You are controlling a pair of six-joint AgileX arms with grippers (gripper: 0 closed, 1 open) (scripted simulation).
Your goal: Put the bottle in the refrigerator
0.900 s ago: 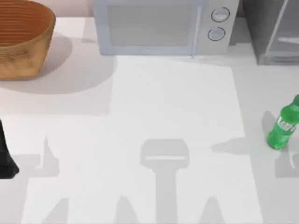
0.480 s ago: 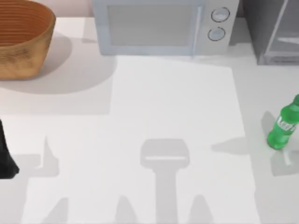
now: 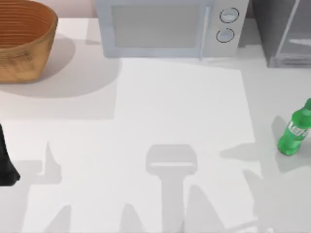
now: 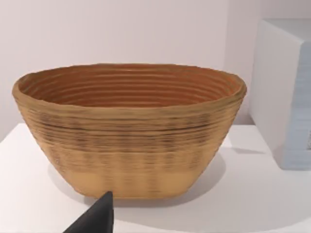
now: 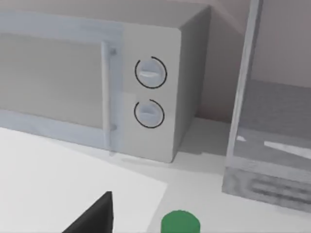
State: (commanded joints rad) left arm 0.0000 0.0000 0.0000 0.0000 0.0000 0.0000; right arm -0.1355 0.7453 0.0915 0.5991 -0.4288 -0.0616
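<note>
The small green bottle [image 3: 294, 132] stands upright near the table's right edge, its whitish label facing up. Its green cap [image 5: 180, 224] shows close below the right wrist camera, beside a dark part of my right gripper [image 5: 95, 217]. The dark grey refrigerator [image 3: 284, 31] with its pale-framed glassy panel [image 5: 272, 141] stands at the back right, behind the bottle. My left gripper [image 3: 6, 167] is parked at the left edge of the table, pointing toward the basket.
A woven brown basket [image 3: 22, 41] sits at the back left and looms large in the left wrist view [image 4: 129, 128]. A light grey microwave [image 3: 170, 26] with two round dials [image 5: 150, 92] stands at the back centre, left of the refrigerator.
The arm shadows on the table's front right have shifted and spread toward the left. The bottle and the left arm have stayed where they were.
</note>
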